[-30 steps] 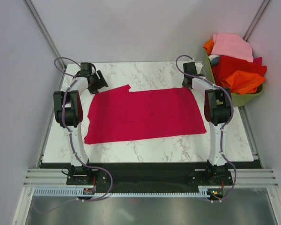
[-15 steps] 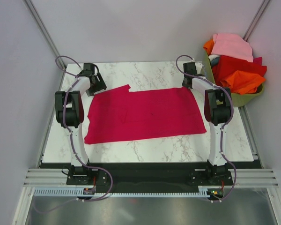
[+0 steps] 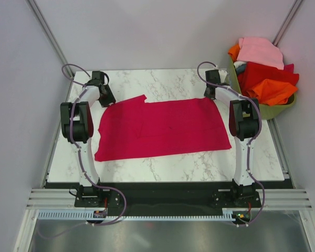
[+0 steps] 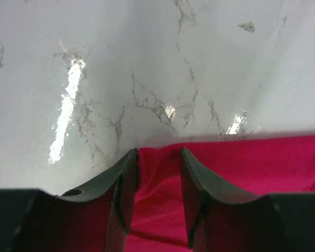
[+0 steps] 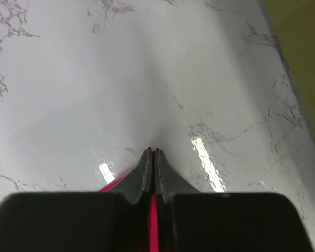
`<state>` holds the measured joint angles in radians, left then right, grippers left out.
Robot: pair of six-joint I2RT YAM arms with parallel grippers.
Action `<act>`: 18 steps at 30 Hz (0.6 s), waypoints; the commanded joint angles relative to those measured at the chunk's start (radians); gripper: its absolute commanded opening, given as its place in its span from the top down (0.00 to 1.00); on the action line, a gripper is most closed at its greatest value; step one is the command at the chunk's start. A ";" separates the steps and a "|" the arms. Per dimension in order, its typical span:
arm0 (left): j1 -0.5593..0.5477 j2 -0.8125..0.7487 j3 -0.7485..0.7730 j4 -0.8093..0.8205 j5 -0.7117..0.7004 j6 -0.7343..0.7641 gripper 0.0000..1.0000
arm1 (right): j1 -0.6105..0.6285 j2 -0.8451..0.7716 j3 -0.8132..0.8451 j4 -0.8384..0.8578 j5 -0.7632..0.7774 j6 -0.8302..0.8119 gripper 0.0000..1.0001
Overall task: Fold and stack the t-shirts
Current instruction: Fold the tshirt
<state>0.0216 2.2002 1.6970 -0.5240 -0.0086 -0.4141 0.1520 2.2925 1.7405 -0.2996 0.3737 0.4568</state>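
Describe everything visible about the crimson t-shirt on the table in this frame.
The crimson t-shirt is plain soft cloth. It lies spread nearly flat on the marble table as a wide, roughly rectangular panel with faint creases and a step in its far edge towards the left. The right gripper is shut on its far right corner. The left gripper is open, with the far left edge between its fingers.

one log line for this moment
crimson t-shirt: flat on table | left pincer: open astride its far edge | right pincer: shut on its far corner
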 commanded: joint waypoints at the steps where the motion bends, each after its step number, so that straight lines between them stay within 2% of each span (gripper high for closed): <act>1: 0.000 0.016 0.038 0.005 0.074 0.020 0.57 | 0.000 -0.004 -0.004 -0.001 -0.022 0.013 0.96; 5: 0.000 0.030 0.049 0.028 0.032 0.011 0.71 | 0.000 -0.002 -0.004 -0.001 -0.025 0.013 0.96; 7: 0.000 0.035 0.056 0.039 0.012 0.006 0.72 | 0.003 -0.004 -0.004 -0.001 -0.025 0.014 0.96; 11: -0.002 0.029 0.053 0.050 -0.017 0.001 0.83 | 0.001 -0.004 -0.004 -0.001 -0.027 0.014 0.96; 14: 0.000 0.013 0.036 0.065 -0.050 -0.003 0.98 | 0.000 -0.005 -0.006 -0.001 -0.029 0.016 0.96; 18: -0.002 -0.086 -0.051 0.151 -0.076 -0.006 0.98 | 0.001 -0.002 -0.004 -0.001 -0.027 0.016 0.96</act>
<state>0.0200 2.2086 1.6875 -0.4641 -0.0277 -0.4171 0.1520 2.2925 1.7405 -0.2993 0.3710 0.4587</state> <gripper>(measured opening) 0.034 0.057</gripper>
